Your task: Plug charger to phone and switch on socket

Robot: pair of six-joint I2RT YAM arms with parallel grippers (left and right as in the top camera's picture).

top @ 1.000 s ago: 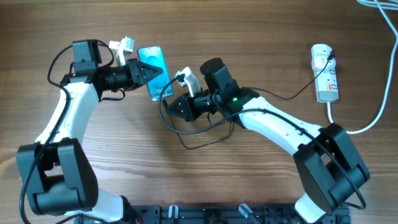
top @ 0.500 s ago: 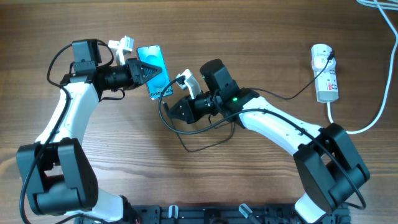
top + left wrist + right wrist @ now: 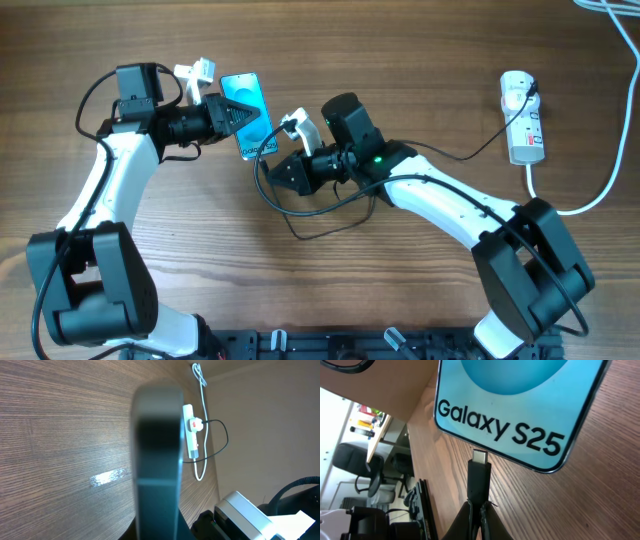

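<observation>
Overhead first. The left claw (image 3: 232,117) is clamped on the phone (image 3: 252,100), holding it at the upper centre-left of the table (image 3: 420,50). The right claw (image 3: 277,170) sits just below the phone's lower end, pinched shut on the charger (image 3: 300,235), whose slack loops across the wood beneath the arm.

What's changed? Very little. Half a second back the right claw had dipped slightly away, and now it's back up by the phone's edge, with the cable loop shifting along with it. The phone and left arm haven't budged. I read that as fine lining-up at the port, not a plug driven home.

The socket (image 3: 522,118) lies far right, well apart from both arms, and the charger's black cable is plugged into it.

Left wrist view: the phone (image 3: 157,460) fills the middle edge-on as a dark blur. Beyond it lies the socket (image 3: 189,430) with a red mark, the charger (image 3: 226,435) curling out of it, and a white cord (image 3: 200,380) running off. This claw's own fingers can't be made out here.

Right wrist view: here's the close-up. The right claw (image 3: 480,510) is nipped tight on the charger (image 3: 479,477). The metal tip stands right at the bottom edge of the phone (image 3: 520,390), under the "Galaxy S25" lettering. I can't tell if it has entered the port. A straight push looks next, with the switch still to come.
</observation>
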